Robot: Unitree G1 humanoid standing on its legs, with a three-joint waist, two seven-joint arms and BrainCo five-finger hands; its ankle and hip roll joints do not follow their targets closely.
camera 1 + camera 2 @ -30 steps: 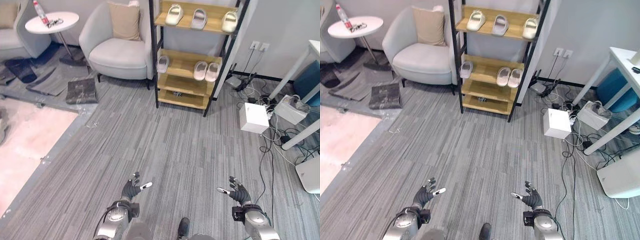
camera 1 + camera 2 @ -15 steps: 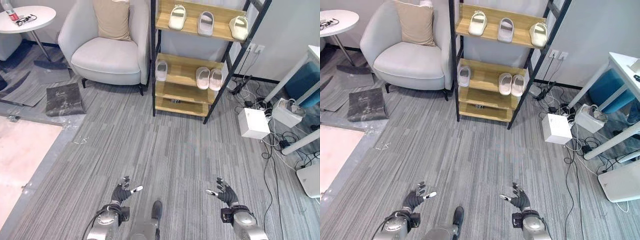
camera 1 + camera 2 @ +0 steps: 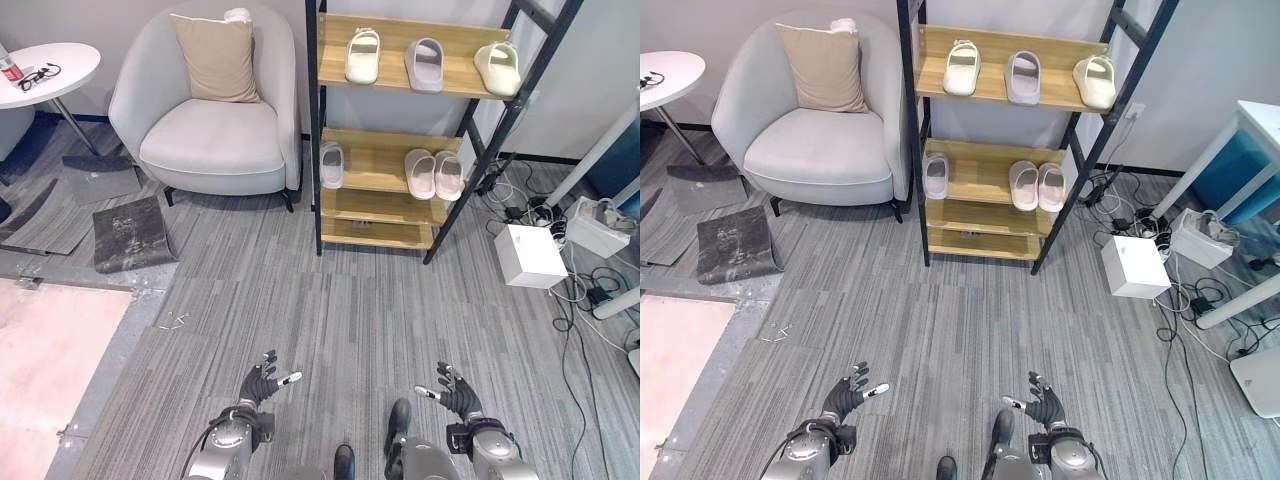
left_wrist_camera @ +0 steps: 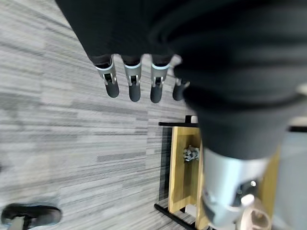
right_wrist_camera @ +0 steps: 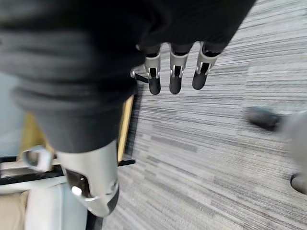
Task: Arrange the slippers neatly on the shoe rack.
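Both hands, left hand (image 3: 262,382) and right hand (image 3: 458,395), are hanging spread and empty over the floor. The shoe rack (image 3: 380,160) is standing well ahead, its slippers (image 3: 436,174) pointing toe-away, roughly midway between the hands.

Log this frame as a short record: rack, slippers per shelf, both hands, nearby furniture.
rack: black-framed wooden shoe rack against the wall
top shelf: three pale slippers, spaced apart
middle shelf: single slipper at left, pair at right
left hand: open, empty, above the carpet
right hand: open, empty
furniture: grey armchair with beige cushion
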